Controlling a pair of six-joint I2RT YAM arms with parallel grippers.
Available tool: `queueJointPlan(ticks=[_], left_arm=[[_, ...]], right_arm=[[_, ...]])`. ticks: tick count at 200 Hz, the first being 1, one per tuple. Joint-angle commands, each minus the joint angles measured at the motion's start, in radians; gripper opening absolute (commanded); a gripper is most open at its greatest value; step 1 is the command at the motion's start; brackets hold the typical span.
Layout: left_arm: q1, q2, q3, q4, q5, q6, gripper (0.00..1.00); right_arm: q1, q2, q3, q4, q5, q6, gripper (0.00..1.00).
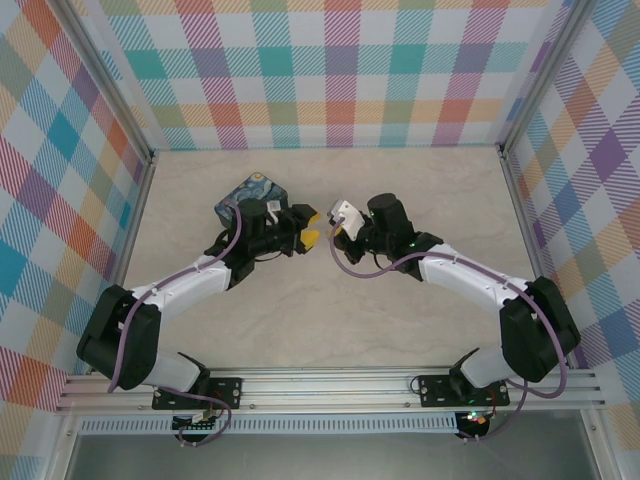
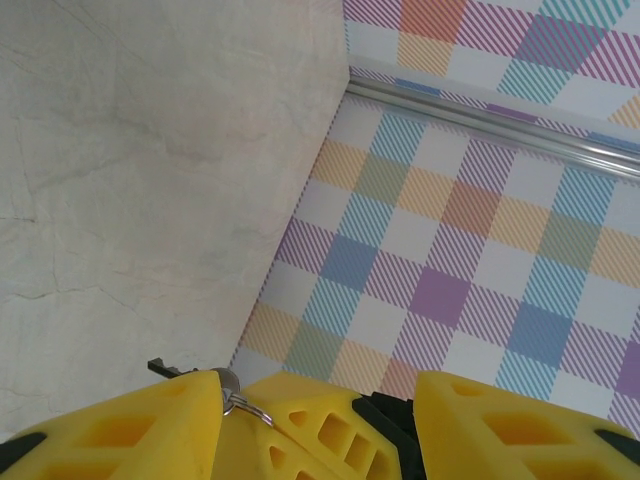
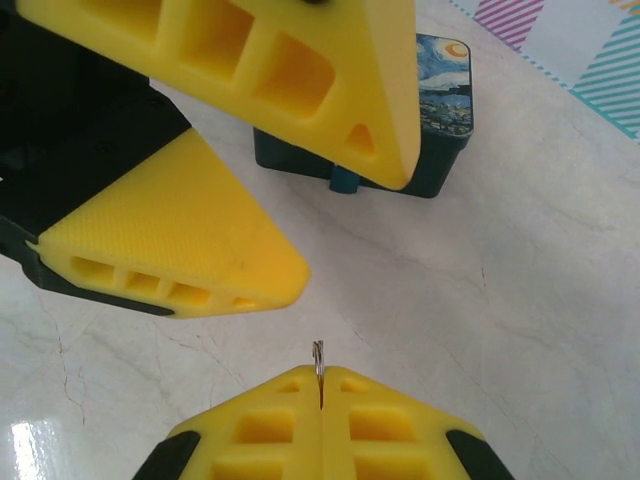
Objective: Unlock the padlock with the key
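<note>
Left of centre, far side: one blue-and-yellow painted tin (image 1: 248, 193) on the table (image 1: 330, 320).

Against the tin's near wall, tucked under a yellow finger: one small blue piece, the padlock (image 3: 345, 180). Shackle hidden; which way it points cannot be told.

Left gripper (image 1: 313, 226) reaches rightward from beside the tin. Its two yellow fingers (image 3: 170, 240) stand apart with a clear gap, clamping nothing, bracketing the other gripper's tip.

Centre, above the table: one key (image 2: 165, 368), slim and grey. In the left wrist view its long axis lies across the picture, dark tip toward the table side, head at the right gripper's fingertips. One wire ring (image 2: 248, 409) hangs at the head. The key's heading in the scene is not clear.

Right gripper (image 3: 320, 385) reaches leftward, tip to tip with the left. Its two pads are pressed flat together on the key's head end; a thin metal edge (image 3: 318, 356) stands out of the seam, key or ring cannot be told.
</note>
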Motion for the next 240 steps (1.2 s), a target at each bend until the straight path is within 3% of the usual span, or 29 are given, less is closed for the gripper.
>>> queueJointPlan(ticks=[1,105,240], left_arm=[[-0.017,0.007,-0.005,0.048,0.027,-0.036,0.53],[-0.034,0.038,-0.003,0.047,0.035,-0.037,0.55],[-0.037,0.064,-0.015,0.079,0.035,-0.049,0.47]], right_arm=[[-0.001,0.010,0.036,0.053,-0.048,-0.019,0.00],[-0.001,0.008,0.047,0.074,-0.073,-0.005,0.00],[-0.002,0.005,0.042,0.036,-0.138,-0.001,0.00]])
